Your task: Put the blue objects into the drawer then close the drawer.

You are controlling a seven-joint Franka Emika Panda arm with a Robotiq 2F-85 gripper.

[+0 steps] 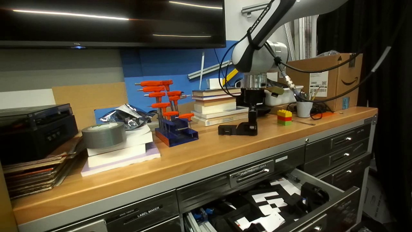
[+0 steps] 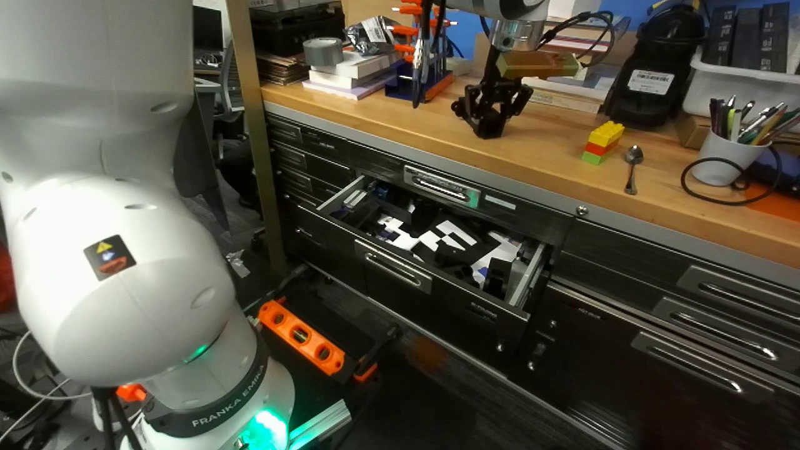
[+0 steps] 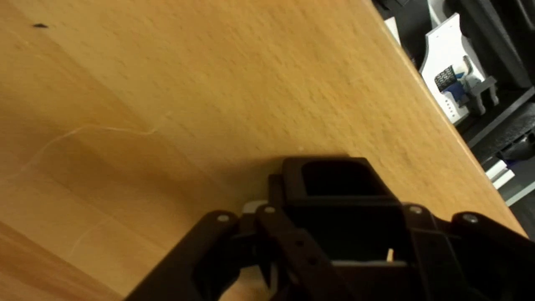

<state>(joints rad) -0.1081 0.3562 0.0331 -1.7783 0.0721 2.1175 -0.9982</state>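
I am working the gripper [image 3: 342, 200] from a distance, and in the wrist view its jaws are bearing in from both sides on a dark, almost black piece [image 1: 236, 129], which is filling the gap between them, so I am reading this as a grip. The piece is resting on the workbench [image 1: 209, 140], short of the near edge, and a hollow is showing in it from above.

To its left, a blue tray [image 1: 177, 138] is holding orange-handled tools [image 1: 153, 89]. On the far side, a tall book stack [image 1: 214, 109] is standing. To the right, a tower of yellow, red and green bricks [image 2: 603, 142] is standing, with a spoon [image 2: 632, 172] lying just beyond it and a white cup [image 2: 719, 159] of pens standing farther right.

Lower down, on the near side, the drawer [image 2: 337, 250] is jutting out of the cabinet, pulled open. Black shapes and white sheets [image 1: 268, 222] are lying inside. In both exterior views a chunky black block [image 1: 313, 195] is sitting at the right end; I am not managing to tell whether it is one of the blue objects. Something blue [image 1: 202, 214] is showing at the left end, too small for me to make out.

At the left of the bench, a roll of grey tape [image 1: 104, 135] is resting on a low book pile [image 1: 119, 156], with a crumpled foil bag [image 1: 127, 116] just to its right.
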